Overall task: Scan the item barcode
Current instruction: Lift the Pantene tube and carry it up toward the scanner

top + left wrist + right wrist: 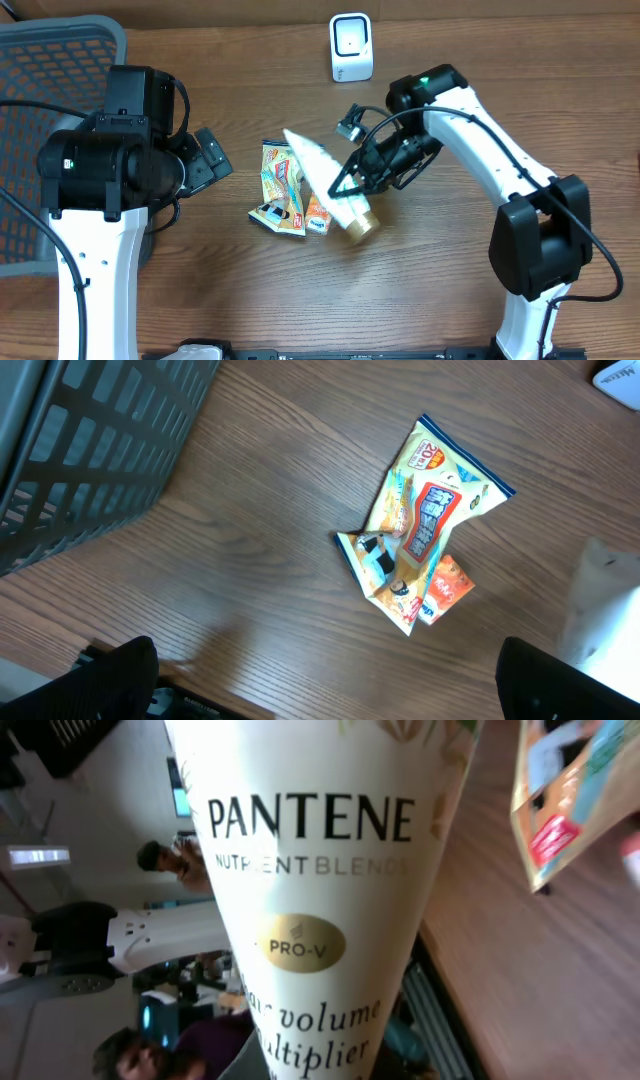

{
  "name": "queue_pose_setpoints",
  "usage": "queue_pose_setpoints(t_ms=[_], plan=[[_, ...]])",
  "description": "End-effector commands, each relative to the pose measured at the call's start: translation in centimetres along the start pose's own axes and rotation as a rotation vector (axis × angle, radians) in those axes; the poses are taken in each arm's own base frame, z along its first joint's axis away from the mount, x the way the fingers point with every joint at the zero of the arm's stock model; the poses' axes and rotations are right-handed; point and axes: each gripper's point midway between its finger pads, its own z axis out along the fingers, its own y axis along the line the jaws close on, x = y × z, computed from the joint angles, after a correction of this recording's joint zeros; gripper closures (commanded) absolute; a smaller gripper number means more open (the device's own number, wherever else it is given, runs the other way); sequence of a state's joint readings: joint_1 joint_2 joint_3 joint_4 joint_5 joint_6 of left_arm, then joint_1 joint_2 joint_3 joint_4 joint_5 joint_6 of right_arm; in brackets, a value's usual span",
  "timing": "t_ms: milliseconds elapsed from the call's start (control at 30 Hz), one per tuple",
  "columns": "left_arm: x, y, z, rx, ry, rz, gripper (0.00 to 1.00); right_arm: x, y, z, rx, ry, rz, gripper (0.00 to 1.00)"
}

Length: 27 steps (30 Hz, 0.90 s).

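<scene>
Pantene tube (320, 870) apparently clamped by right pincer (350, 186); left pincer (212, 158) agape.

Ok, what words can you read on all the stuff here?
"PANTENE": on the white tube.
"NUTRIENT BLENDS": same tube, fainter.
"PRO-V": same tube, in a gold oval.
"volume" and "ultiplier", its start hidden: lower on the tube.
Snack packets: print too small and blurred to read.
</scene>
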<state>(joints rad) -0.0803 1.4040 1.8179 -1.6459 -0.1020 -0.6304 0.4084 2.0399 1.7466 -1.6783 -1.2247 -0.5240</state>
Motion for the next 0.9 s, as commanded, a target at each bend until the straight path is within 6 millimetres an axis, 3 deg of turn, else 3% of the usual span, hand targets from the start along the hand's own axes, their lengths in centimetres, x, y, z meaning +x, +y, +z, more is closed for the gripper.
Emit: queue_pose_setpoints(t_ms=[0, 67, 133, 200, 233, 333, 433, 633, 867], plan=[[-0.2, 0.3, 0.2, -0.015, -0.004, -0.025, 0.00, -2.4, 0.7, -2.6, -0.034, -0.117, -0.030, 0.96], [-0.2, 0.3, 0.2, -0.015, -0.004, -0.025, 0.00, -4.1, -1.1, -4.0, 0.030, -0.171, 0.026, 0.96], [-0.2, 0.3, 0.2, -0.015, -0.004, -0.025, 0.00, -6.1, -4.8, -5.6, 0.210, -0.244, 0.137, 0.96], [-0.2, 0.3, 0.2, -0.015, -0.004, -0.025, 0.00, -8.3, -10.1, -8.9, 0.502, -0.415, 0.346, 0.96], [-0.2, 0.3, 0.2, -0.015, -0.004, -0.025, 0.00, -9.1, -11.8, -10.5, 0.611, -0.498, 0.397, 0.96], [-0.2, 0.3, 0.2, -0.015, -0.004, -0.025, 0.01, -11.6, -14.4, -15.2, 0.847, -0.735, 0.435, 0.96], [-0.2, 0.3, 0.2, -0.015, -0.004, -0.025, 0.00, -14.1, -14.2, -17.5, 0.889, -0.876, 0.383, 0.96], [-0.2, 0.3, 0.2, -0.015, -0.004, -0.025, 0.00, -18.7, -12.0, -20.0, 0.901, -1.082, 0.218, 0.96], [-0.2, 0.3, 0.2, -0.015, -0.004, -0.025, 0.00, -22.7, -9.8, -19.1, 0.908, -1.214, 0.057, 0.96]])
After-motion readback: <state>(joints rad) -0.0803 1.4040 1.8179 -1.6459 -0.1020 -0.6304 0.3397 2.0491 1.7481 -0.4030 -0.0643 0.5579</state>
